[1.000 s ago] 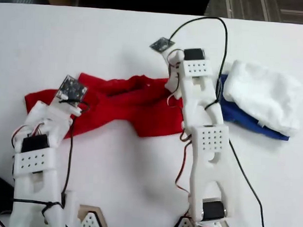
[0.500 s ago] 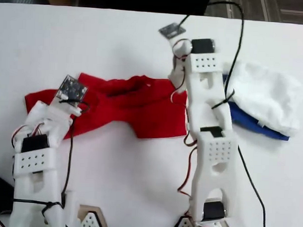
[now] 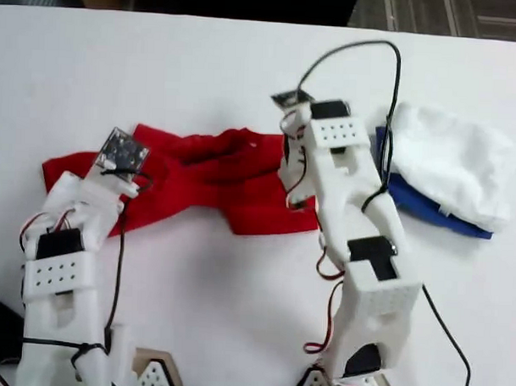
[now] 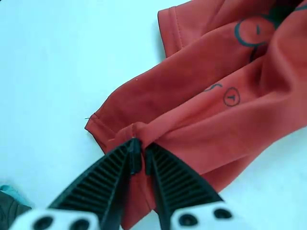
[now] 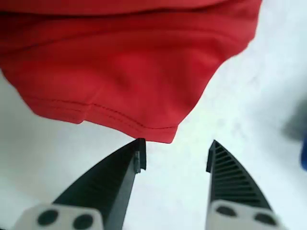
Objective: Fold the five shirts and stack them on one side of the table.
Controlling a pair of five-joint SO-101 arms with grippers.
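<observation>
Crumpled red fabric shirt [image 4: 192, 120]: dark print, upper right of frame. One small circled Y-like sign [image 4: 231, 97]; remaining marks partial curves, illegible.

A robotics lab bench: white table [image 3: 161, 62], exposed-wire robot arms [image 3: 351, 188].

Smooth matt red cloth shirt [image 3: 216, 179]; ribbed, seemingly plastic jaws
</observation>
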